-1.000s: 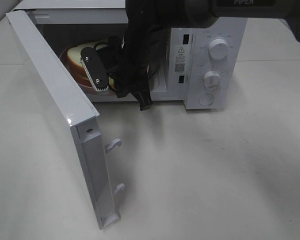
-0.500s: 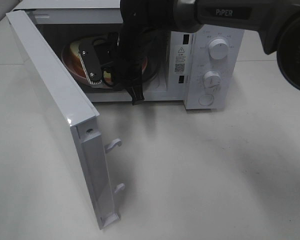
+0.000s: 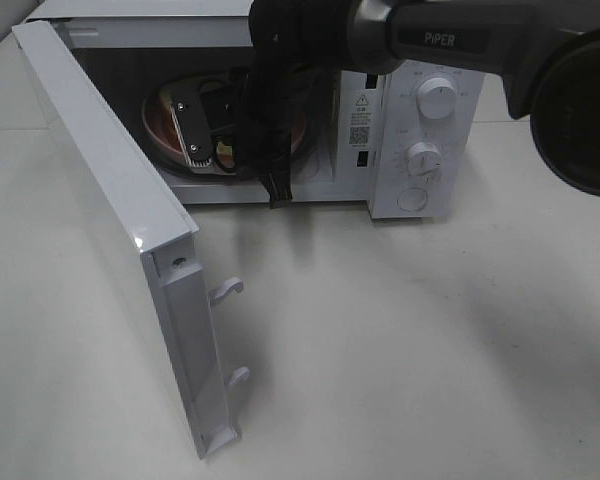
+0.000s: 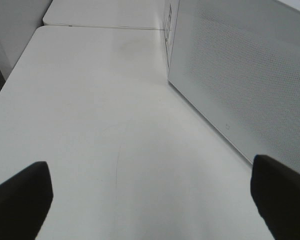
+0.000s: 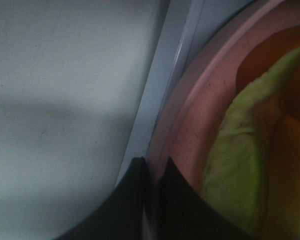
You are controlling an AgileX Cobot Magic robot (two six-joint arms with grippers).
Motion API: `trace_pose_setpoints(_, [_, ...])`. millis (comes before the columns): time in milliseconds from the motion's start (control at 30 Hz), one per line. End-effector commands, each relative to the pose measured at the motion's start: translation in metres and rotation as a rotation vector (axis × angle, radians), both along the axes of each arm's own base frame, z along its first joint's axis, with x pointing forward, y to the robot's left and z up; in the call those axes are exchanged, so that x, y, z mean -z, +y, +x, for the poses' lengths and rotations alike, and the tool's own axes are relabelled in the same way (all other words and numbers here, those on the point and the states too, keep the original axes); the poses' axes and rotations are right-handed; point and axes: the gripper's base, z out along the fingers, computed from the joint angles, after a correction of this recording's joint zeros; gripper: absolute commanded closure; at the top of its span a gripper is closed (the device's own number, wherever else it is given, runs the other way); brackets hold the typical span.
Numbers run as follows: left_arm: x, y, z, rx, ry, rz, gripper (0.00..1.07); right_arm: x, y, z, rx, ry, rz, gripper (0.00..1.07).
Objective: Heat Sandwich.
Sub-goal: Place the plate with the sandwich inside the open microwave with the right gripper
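Note:
The sandwich (image 5: 240, 150) lies on a round pink plate (image 5: 200, 115); its pale green leaf and golden crust fill the right wrist view. My right gripper (image 5: 152, 185) is shut on the plate's rim. In the high view that gripper (image 3: 202, 155) reaches into the open microwave (image 3: 420, 110) and holds the plate (image 3: 163, 135) inside the cavity. There the gripper hides most of the sandwich. My left gripper (image 4: 150, 205) stands open over bare table beside the microwave's perforated side wall (image 4: 250, 80), with nothing between its fingers.
The microwave door (image 3: 110, 200) stands swung wide to the left, its latch hooks (image 3: 227, 290) pointing out over the table. Two dials (image 3: 437, 98) and a round button sit on the control panel. White table (image 3: 410, 350) spreads in front.
My right arm has pushed further into the microwave, carrying the plate deeper into the cavity. The white bread that showed at the opening is now hidden behind the gripper.

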Motion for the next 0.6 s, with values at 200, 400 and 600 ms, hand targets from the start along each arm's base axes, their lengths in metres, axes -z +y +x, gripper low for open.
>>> trace_pose_setpoints(200, [0.0005,-0.0002,-0.0042,0.002,-0.030,-0.004,0.05,-0.0068,0.0009,0.0057,0.069,-0.031,0.064,0.70])
trace_pose_setpoints(400, [0.0005,-0.0002,-0.0042,0.002,-0.030,-0.004,0.05,-0.0069,0.0008,0.0059,0.162,-0.008,0.106,0.37])
trace_pose_setpoints(600, [0.0005,-0.0002,-0.0042,0.002,-0.030,-0.004,0.05,-0.0064,0.0003,0.0052,0.225,0.018,0.128,0.25])
